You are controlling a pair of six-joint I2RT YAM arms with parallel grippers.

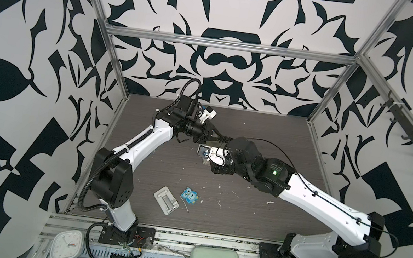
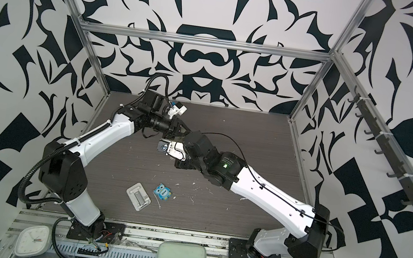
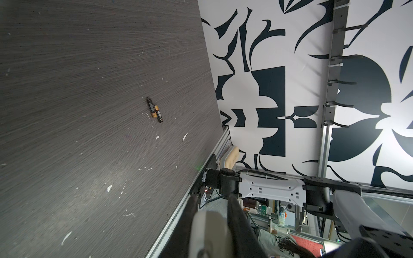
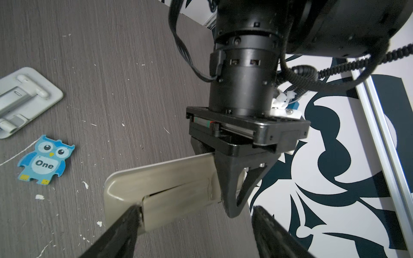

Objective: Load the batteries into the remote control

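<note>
- My left gripper (image 4: 221,189) clamps narrow on one end of the remote (image 4: 167,176)
- My right gripper (image 4: 196,210) is wide, one finger (image 4: 127,221) at the battery cover (image 4: 178,203); I'd slide it along the remote, gently
- The batteries (image 3: 154,110) lie touching, well apart from the remote

L arm (image 1: 137,147) rises from its base, bends at the elbow & reaches inward toward mid-table, wrist turned roughly horizontal. L gripper (image 4: 221,185) is clamped across one end of the remote (image 4: 167,178), one finger over its back & the other behind it. R arm (image 1: 326,204) stretches low & diagonal from the opposite side to meet it, wrist pitched down over the same spot; R gripper (image 4: 196,207) has jaws spread wide, one finger (image 4: 127,225) touching the remote's back cover, the other well clear to the side.
</note>
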